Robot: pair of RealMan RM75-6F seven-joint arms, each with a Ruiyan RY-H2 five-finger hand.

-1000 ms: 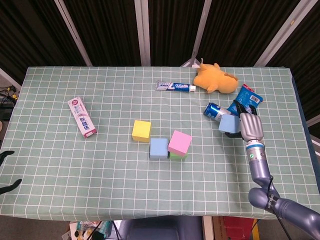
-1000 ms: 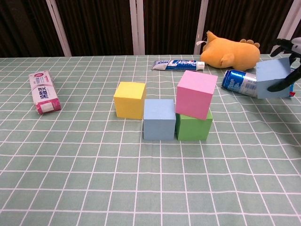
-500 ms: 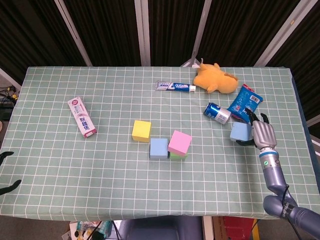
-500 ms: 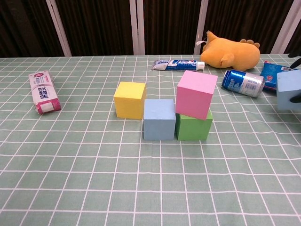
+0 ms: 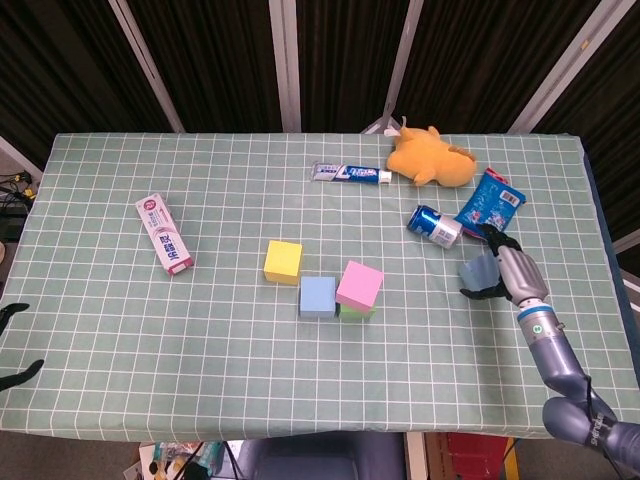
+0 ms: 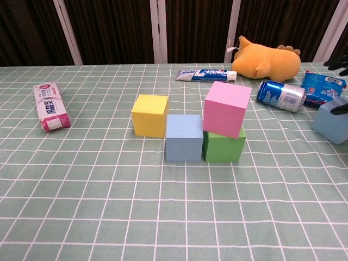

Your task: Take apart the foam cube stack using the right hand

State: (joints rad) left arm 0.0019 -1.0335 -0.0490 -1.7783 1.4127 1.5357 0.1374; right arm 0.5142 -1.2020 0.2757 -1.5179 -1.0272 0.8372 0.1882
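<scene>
While the pink cube still sits on the green cube, you've carried the pale blue cube down toward the cloth, right of the stack and just below the can. Your right hand has just released it. Now go back for pink.

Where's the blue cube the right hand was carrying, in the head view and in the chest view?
Head view: the carried blue cube sits right of centre, just released by the right hand, just below the blue can.
Chest view: it is at the right edge, partly cropped, tilted, below the blue snack packet.
Shared landmark: the blue can, lying on its side up and to the left of the cube in both.
</scene>
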